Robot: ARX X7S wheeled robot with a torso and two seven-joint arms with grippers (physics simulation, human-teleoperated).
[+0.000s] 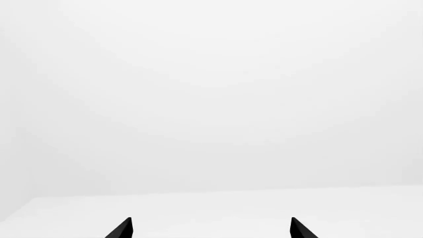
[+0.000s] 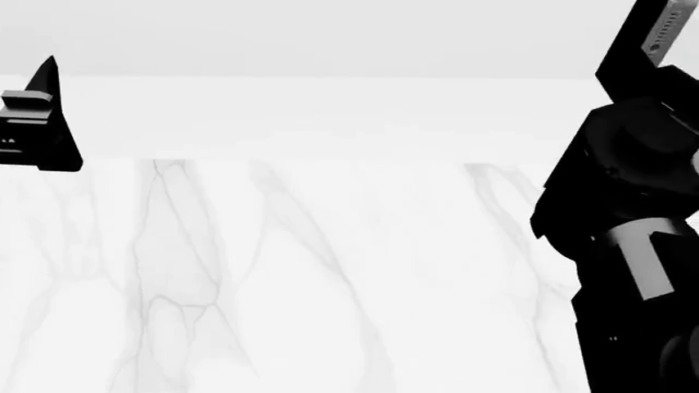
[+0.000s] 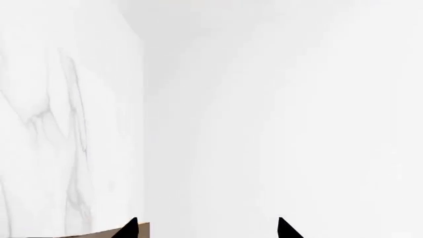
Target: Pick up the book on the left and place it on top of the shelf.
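Book not in any view; nor the shelf, bar a brown sliver (image 3: 99, 232) of what may be it. Left gripper (image 1: 210, 229) spread, empty. Right gripper (image 3: 208, 229) spread, empty. I expect a stiff, smooth hardcover: pinch across covers near the spine. No containers visible.

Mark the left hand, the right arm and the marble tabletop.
left hand (image 1: 210, 229): left wrist view, gap between its two black fingertips.
right arm (image 2: 639, 205): head view, black upper housing.
marble tabletop (image 2: 306, 278): head view, bare veined surface.
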